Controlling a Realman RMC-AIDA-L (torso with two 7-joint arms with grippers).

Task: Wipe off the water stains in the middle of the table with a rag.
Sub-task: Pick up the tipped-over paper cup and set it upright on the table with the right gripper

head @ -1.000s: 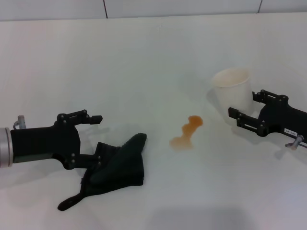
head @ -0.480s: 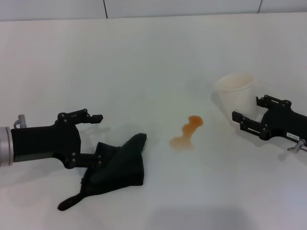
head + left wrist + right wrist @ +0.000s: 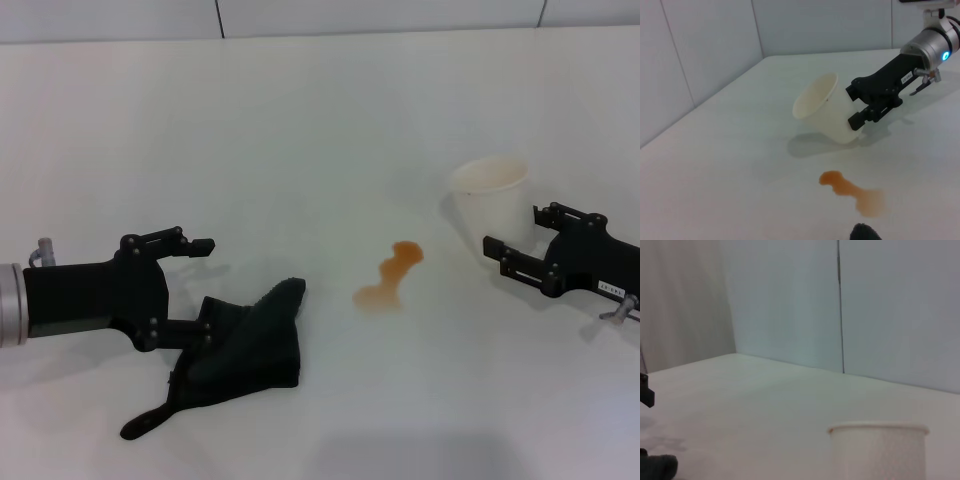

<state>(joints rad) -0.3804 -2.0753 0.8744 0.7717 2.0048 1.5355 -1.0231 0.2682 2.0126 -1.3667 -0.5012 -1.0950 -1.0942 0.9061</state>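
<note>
Black rag (image 3: 245, 345), orange-brown water stains (image 3: 388, 276) — translucent, white table (image 3: 300, 130), white paper cup (image 3: 490, 205)

You see the left gripper's (image 3: 205, 290) lower finger hide part of the rag; picture edges cut both arms.

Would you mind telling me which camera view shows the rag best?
The head view: the whole rag lies on the table, tail included, at the left tool. The left wrist view shows only a dark tip; the right wrist view shows a dark corner.
</note>
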